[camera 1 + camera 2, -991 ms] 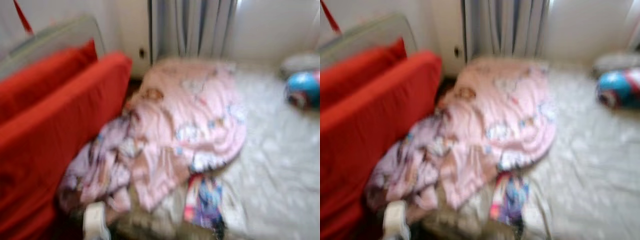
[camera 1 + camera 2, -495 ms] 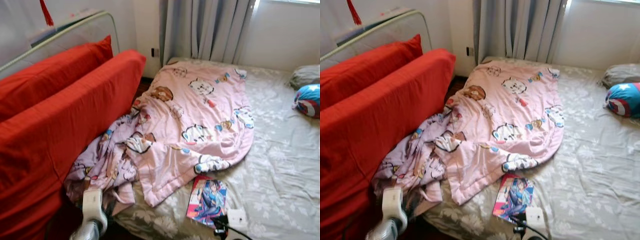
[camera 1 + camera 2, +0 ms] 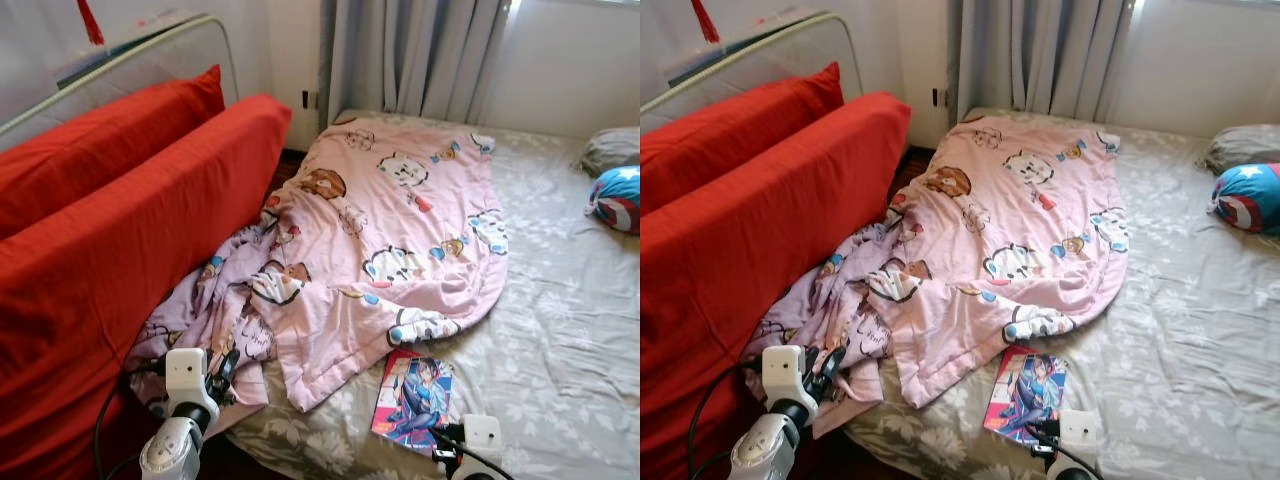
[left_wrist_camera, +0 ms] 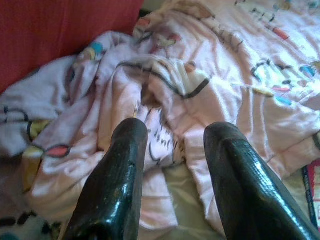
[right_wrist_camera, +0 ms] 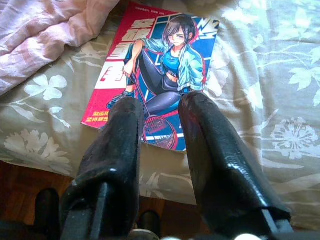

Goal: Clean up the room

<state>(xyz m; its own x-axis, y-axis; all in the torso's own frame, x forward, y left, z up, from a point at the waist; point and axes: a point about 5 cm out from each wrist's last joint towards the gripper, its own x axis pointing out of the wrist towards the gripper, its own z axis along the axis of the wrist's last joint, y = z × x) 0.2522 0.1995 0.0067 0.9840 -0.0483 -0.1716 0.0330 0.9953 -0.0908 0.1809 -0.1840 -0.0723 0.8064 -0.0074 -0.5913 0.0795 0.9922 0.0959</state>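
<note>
A pink cartoon-print blanket [image 3: 400,220] lies rumpled across the left half of a bed, its bunched end hanging toward the floor beside the red cushions. A colourful comic book [image 3: 415,400] lies flat on the sheet near the bed's front edge. My left gripper [image 4: 172,132] is open, low at the front left, pointing at the blanket's crumpled folds with nothing between its fingers. My right gripper [image 5: 159,107] is open too, hovering just short of the comic book [image 5: 155,70] at the bed's edge.
Big red cushions [image 3: 120,230] lean on a metal rail along the left. The floral grey sheet [image 3: 570,330] is bare on the right. A star-shield pillow [image 3: 618,198] and a grey pillow [image 3: 610,150] sit far right. Curtains [image 3: 420,55] hang behind.
The view was blurred and has steadied. The left arm has come up: the left wrist is higher by the blanket's hanging end, and the right wrist still shows beside the comic book.
</note>
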